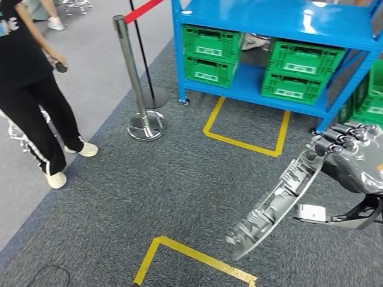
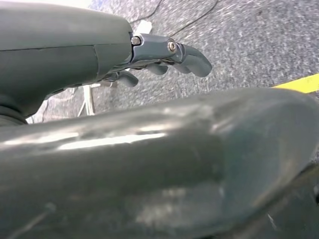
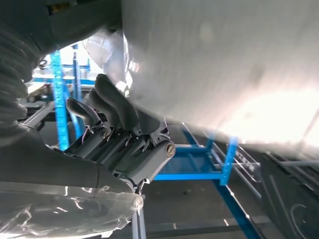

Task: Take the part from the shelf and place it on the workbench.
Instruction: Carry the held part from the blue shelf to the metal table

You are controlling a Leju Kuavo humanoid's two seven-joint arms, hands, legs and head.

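Long grey ribbed plastic part [image 1: 275, 203] hangs from the right hand [image 1: 345, 140] at the right side of the scene, its upper end caught under the hand's dark curled fingers [image 1: 339, 134] and its free end slanting down and leftward over the dark grey carpet [image 1: 149, 197], near a yellow tape corner [image 1: 190, 254] marked on the floor. In the right wrist view the right hand's fingers [image 3: 112, 107] wrap against the part's pale broad surface [image 3: 226, 64], so this hand holds the part. The left hand [image 2: 165, 55] holds nothing, its fingers gently bent and slightly apart above the carpet. Beyond, a blue metal shelf [image 1: 271, 24] carries green plastic crates [image 1: 210, 54] on its lower level, with a yellow tape rectangle [image 1: 246, 131] in front of it. Farther left stand a chrome barrier post [image 1: 135, 78] and a person in black trousers [image 1: 36, 101].
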